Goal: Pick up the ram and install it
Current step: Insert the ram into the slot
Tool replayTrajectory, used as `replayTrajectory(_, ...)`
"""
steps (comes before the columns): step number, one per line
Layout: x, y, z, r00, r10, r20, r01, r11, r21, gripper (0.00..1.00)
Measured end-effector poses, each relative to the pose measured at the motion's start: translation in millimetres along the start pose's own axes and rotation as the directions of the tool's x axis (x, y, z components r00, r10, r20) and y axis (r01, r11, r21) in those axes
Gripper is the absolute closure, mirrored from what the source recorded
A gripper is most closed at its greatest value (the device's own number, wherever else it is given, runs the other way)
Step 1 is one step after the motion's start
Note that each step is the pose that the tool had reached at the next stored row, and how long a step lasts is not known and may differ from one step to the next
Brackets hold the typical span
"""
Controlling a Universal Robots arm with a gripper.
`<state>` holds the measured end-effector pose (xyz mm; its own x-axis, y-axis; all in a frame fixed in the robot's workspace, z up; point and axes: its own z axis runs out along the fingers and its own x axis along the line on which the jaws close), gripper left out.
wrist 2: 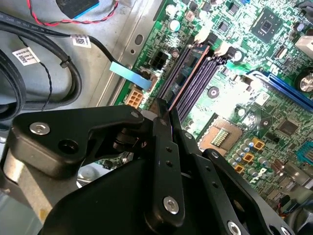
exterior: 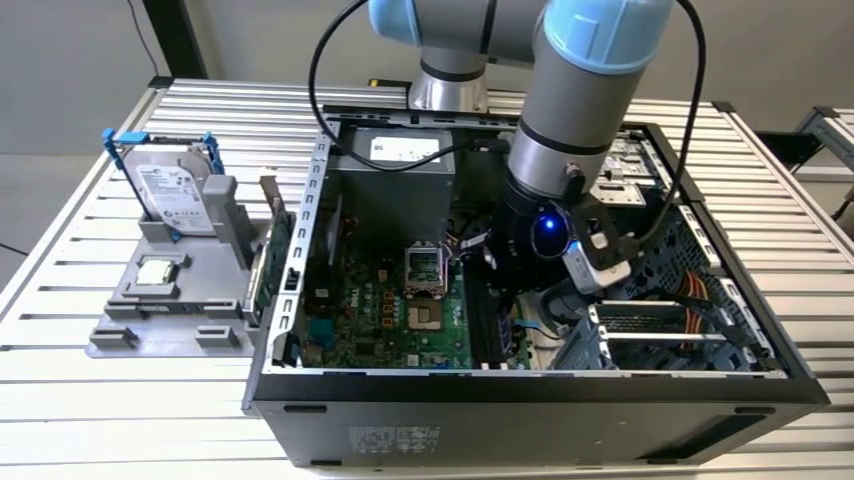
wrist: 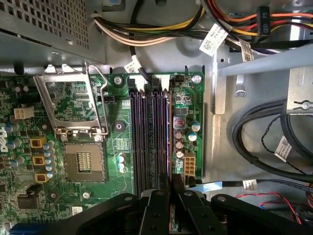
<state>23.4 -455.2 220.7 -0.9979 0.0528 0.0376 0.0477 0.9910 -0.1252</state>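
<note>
- Black gripper (wrist 2: 166, 115) linkages of matte metal with silver screw heads sit closest in both wrist views; the two thin fingers (wrist: 177, 185) are drawn nearly together, pinching the ram partway along its length.
- Ram itself: a long, narrow, flat dark stick, standing on edge in one of the memory slots (wrist: 146, 142), its long axis running along the slot, toward the white latches (wrist 2: 201, 35) at the far end.
- Whether it is fully seated I cannot tell.
- Green motherboard (wrist: 117, 142) lies flat in the open steel computer case (exterior: 534, 395), with a square CPU socket (wrist: 83, 164) and its hinged metal frame beside the slots.
- Bundled yellow, orange and black cables (wrist: 146, 34) carry small white tags; the print on them is too small to make out.
- In the exterior view the arm (exterior: 574, 110), grey with pale blue caps, reaches down into the case.
- On the exterior view's left, a grey plastic fixture (exterior: 174, 300) on the slatted aluminium table (exterior: 67, 400) holds a silver hard drive (exterior: 171, 190) upright in a blue frame.
</note>
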Motion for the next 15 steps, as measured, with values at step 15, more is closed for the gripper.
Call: replayTrajectory(15,2.0,1.4,3.4,1.0000,-0.003,0.0007,0.003,1.0000,0.0071,1.00)
